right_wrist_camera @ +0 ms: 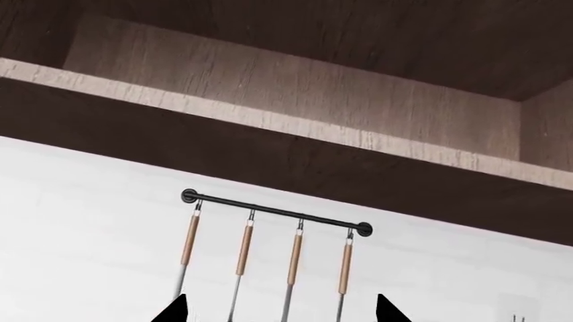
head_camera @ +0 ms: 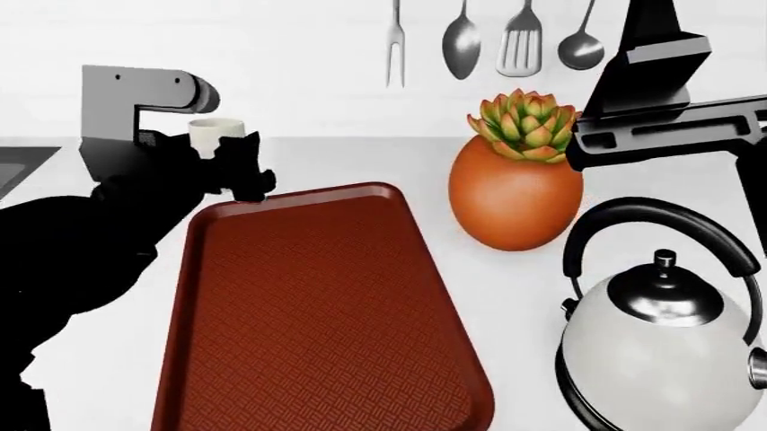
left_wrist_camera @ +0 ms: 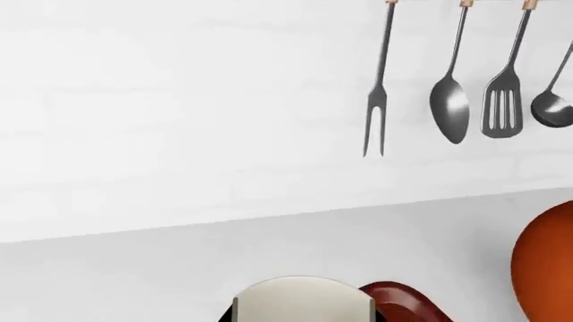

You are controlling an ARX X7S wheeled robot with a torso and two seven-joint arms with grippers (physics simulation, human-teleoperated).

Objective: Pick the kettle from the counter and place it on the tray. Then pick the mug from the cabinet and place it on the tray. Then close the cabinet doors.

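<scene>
Oddly, the kettle (head_camera: 663,346) sits on the counter (head_camera: 359,153) off the tray (head_camera: 323,314), beside the orange plant pot (head_camera: 515,193), while the mug (head_camera: 217,136) is already in the left gripper (head_camera: 222,162). Its dark fingers (head_camera: 246,175) are closed around the mug's lower body, so only the pale rim shows above them. They carry it just over the tray's far corner, which looks like the approach to setting it down. Seen from the left wrist, the mug's rim (left_wrist_camera: 302,298) sits right at the fingers with a red tray edge (left_wrist_camera: 403,302) just beyond. The right gripper (right_wrist_camera: 278,312) is raised toward the cabinet (right_wrist_camera: 296,127), above the rail of 4 utensils (right_wrist_camera: 278,215); its 2 fingertips (right_wrist_camera: 172,310) stand well apart with nothing between them, perhaps readied for the doors.
</scene>
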